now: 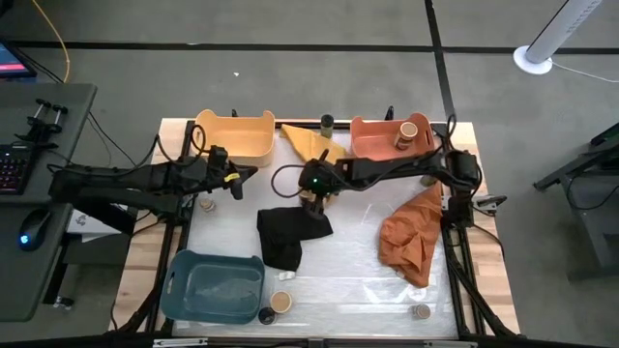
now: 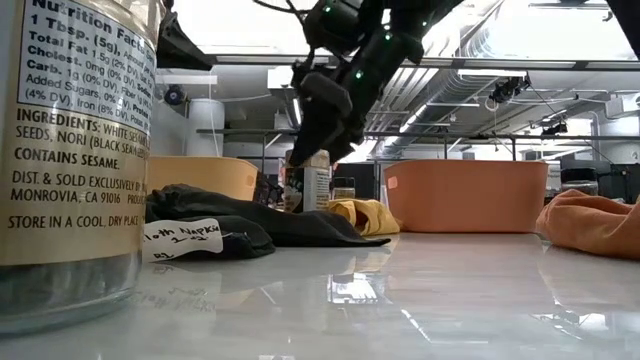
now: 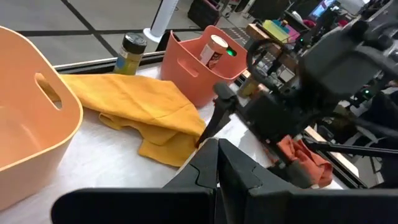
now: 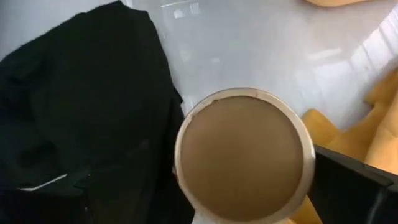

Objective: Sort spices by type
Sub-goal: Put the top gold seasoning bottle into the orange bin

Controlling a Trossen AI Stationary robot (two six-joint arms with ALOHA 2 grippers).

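Observation:
My right gripper reaches from the right to the table's middle, over a tan-lidded spice jar between the black cloth and the yellow cloth. My left gripper waits shut and empty beside the yellow bin. One tan-lidded jar stands in the salmon bin. A dark-lidded jar stands at the far edge. More jars stand by the blue bin, one tan-lidded. My right gripper comes at the jar from above, slanting down, its fingers on either side of the jar's top just under the tan lid. One dark finger lies against the jar's side; the other is lost against the black cloth. The jar is upright, its base hidden behind the cloth.
An orange cloth lies crumpled at the right. A jar stands by the left arm and another near the near edge. In the low view a large labelled jar stands close to the camera. Bare table shows at the middle near side.

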